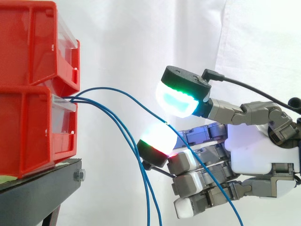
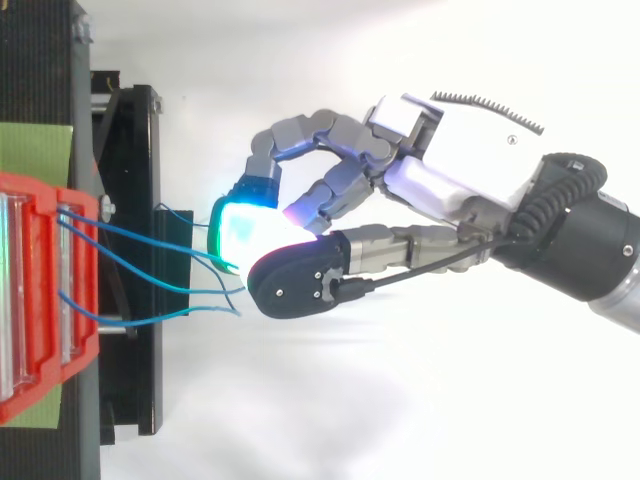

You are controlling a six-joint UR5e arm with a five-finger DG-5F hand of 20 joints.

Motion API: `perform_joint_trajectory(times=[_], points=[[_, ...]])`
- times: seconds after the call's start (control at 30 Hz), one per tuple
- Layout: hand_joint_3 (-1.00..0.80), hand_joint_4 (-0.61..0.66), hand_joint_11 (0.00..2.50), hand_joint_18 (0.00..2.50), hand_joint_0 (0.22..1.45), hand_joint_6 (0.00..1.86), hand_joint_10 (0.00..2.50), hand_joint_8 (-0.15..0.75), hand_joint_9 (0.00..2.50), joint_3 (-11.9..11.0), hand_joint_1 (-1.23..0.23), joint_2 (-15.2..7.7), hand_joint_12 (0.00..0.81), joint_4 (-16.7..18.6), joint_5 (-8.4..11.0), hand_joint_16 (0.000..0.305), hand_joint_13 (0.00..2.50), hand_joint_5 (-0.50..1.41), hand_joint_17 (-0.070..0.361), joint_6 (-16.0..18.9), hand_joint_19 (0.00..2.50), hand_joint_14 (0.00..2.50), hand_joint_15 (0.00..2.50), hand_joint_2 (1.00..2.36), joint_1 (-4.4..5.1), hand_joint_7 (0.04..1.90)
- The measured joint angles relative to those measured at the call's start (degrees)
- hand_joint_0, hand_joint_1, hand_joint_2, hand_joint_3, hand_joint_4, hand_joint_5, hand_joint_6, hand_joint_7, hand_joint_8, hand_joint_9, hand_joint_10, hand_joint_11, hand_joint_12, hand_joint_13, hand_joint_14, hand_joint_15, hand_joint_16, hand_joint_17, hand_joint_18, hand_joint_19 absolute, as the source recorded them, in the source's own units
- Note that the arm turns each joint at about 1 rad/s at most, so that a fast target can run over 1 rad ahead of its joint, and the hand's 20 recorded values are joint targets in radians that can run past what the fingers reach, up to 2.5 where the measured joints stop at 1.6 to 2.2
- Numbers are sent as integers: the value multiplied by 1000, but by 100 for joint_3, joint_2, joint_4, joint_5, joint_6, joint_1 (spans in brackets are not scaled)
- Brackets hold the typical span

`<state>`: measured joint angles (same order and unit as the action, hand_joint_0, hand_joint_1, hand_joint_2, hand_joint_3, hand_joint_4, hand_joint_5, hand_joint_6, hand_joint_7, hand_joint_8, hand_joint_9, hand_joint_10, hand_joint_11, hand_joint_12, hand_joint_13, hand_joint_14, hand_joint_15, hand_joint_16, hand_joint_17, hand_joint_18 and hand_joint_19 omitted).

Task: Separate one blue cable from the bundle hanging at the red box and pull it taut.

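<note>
Robot hand [image 1: 251,150] mid-right, pads apart w/ gap, not clamped; thin blue cable [image 1: 108,88] from red plastic box [image 1: 28,132] at left crosses lower pad.

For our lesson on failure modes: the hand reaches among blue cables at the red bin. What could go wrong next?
The raised blue cable lies across one fingertip pad of the hand; the upper pad looks apart, so it could slip off. Other cables hang close below and might be dragged along.
</note>
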<state>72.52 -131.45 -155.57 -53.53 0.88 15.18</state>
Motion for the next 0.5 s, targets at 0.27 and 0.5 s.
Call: perform_joint_trajectory(times=[0.27,0.5], points=[[-500,195,1190,869,554,812,17,354,1066,0,-633,3,363,5,17,47,1185,-203,106,-3,695,21,1326,1000,29,1043],[-500,195,1212,882,552,814,16,350,1074,0,-634,12,360,1,-1,48,1213,-204,108,-2,715,19,1403,1000,54,1038]])
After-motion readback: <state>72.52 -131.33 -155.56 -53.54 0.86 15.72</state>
